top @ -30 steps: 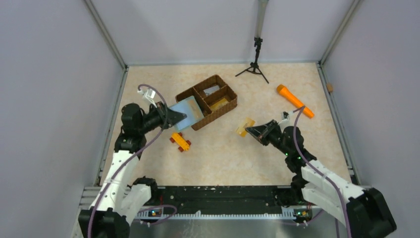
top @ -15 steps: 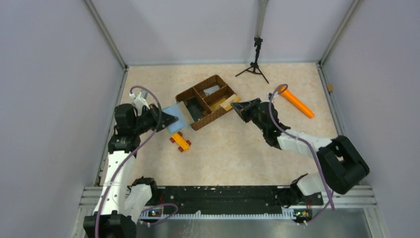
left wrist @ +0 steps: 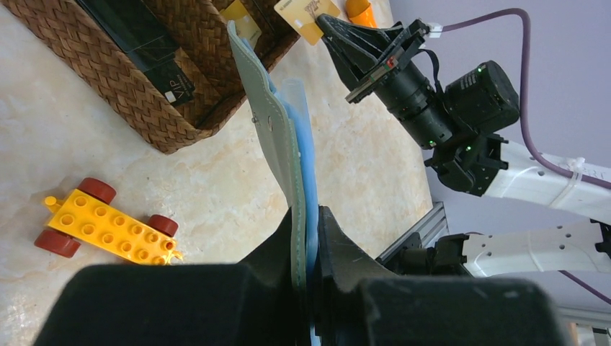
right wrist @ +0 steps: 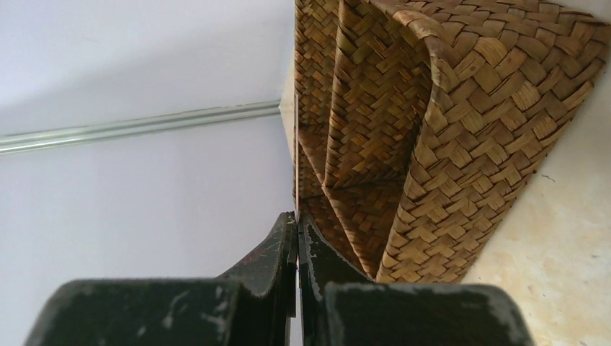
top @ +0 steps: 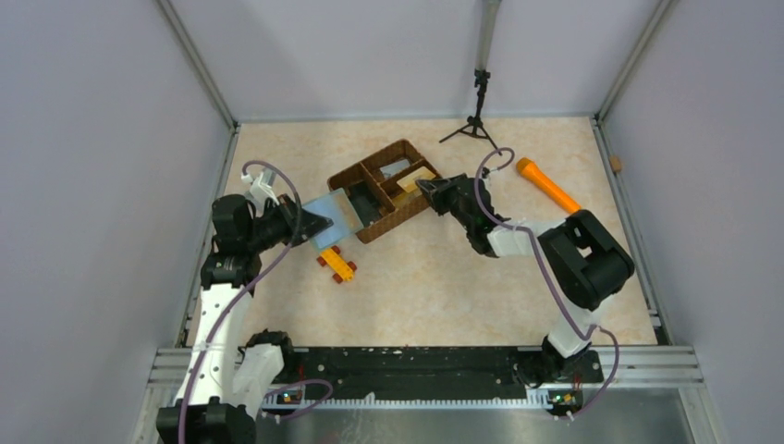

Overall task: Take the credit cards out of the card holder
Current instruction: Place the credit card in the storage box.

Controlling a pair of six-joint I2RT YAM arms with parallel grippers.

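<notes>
My left gripper (top: 324, 222) (left wrist: 306, 214) is shut on the card holder (top: 336, 213) (left wrist: 277, 137), a grey-green wallet with pale blue inner pockets, held roughly flat just left of the basket. My right gripper (top: 427, 185) (right wrist: 297, 216) is shut on a thin flat yellowish card (top: 418, 176) (left wrist: 306, 16) (right wrist: 296, 144) and holds it over the basket's right compartment. A pale grey credit card (top: 396, 167) lies in the basket's back compartment. Whether the holder's pockets contain any cards is hidden.
The brown woven three-part basket (top: 404, 215) (left wrist: 108, 79) (right wrist: 468, 108) holds a black card (left wrist: 144, 43) and another yellowish piece (left wrist: 241, 21). A yellow toy car with red wheels (top: 336, 264) (left wrist: 104, 227) sits below the holder. An orange cylinder (top: 549, 188) and a small tripod (top: 476, 120) stand farther back.
My right arm swung left and away from mid-table to the basket, carrying the yellowish card. My left gripper drew the card holder slightly back to the left.
</notes>
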